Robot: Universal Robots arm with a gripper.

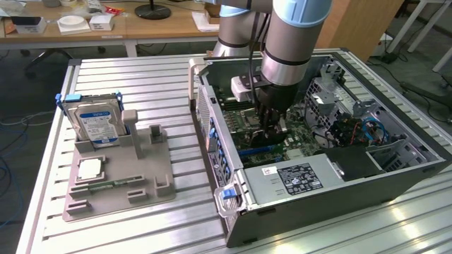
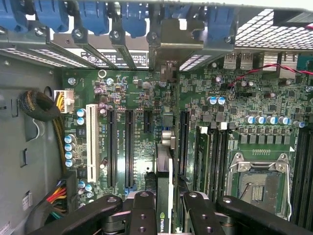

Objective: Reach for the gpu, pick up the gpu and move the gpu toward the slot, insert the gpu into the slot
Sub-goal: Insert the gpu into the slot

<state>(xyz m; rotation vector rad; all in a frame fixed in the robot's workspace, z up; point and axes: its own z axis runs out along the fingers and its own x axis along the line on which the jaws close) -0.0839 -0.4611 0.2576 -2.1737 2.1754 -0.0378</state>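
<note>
The gpu [image 2: 165,196] is seen edge-on between the gripper's [image 2: 164,208] black fingers [image 2: 142,210], which are closed partway against its two faces and hold it. The card stands upright over the green motherboard [image 2: 142,93], its silver bracket [image 2: 166,54] reaching toward the row of rear expansion openings with blue clips [image 2: 132,17]. Its lower edge lies along the slot [image 1: 255,151], seen as a blue strip just below the gripper in the exterior view; whether the card is fully seated cannot be told. Beside it, the black memory slots [image 2: 217,156] and the square processor socket [image 2: 257,178] are seen. In the exterior view, the arm [image 1: 293,37] is held vertically, reaching straight down into the open computer case [image 1: 339,196]. On the exterior view's left, a grey fixture [image 1: 120,180] carries a hard drive [image 1: 95,121], well apart from the case.
</note>
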